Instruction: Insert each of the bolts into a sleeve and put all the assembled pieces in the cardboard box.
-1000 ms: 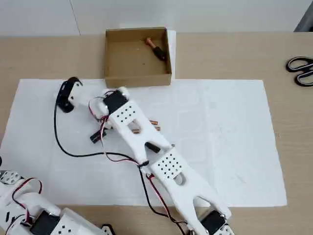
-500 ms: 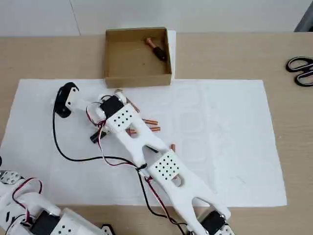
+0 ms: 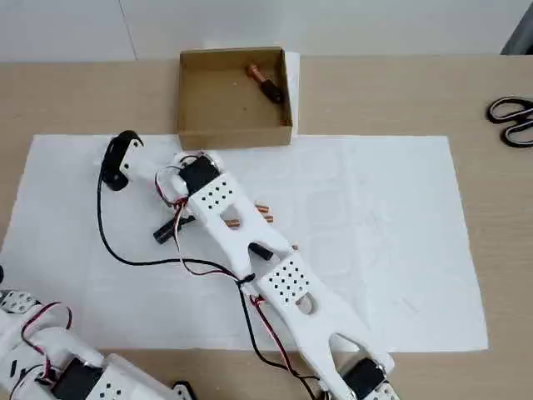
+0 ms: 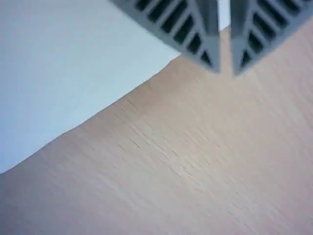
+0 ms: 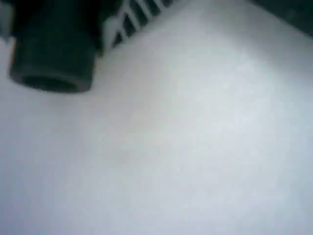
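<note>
The cardboard box (image 3: 190, 100) stands at the back of the table with one assembled bolt-and-sleeve piece (image 3: 266, 83) in it. My right arm stretches across the white paper. Its gripper (image 3: 117, 160) hangs at the paper's left side, shut on a black sleeve (image 5: 51, 61) held just above the sheet beside a ribbed finger (image 5: 137, 14). Several copper bolts (image 3: 263, 212) lie beside and partly under that arm. Another black sleeve (image 3: 165, 232) lies on the paper near the arm's cable. My left gripper (image 4: 225, 68) is shut and empty over the table's wood by the paper's edge.
The white paper sheet (image 3: 375, 233) covers most of the table, and its right half is bare. Scissors (image 3: 512, 121) lie at the far right edge. The left arm's body (image 3: 50, 367) sits folded at the front left corner.
My right arm swung slightly left and toward the front, uncovering more bolts, then came back to about where it was. The left arm has not moved.
</note>
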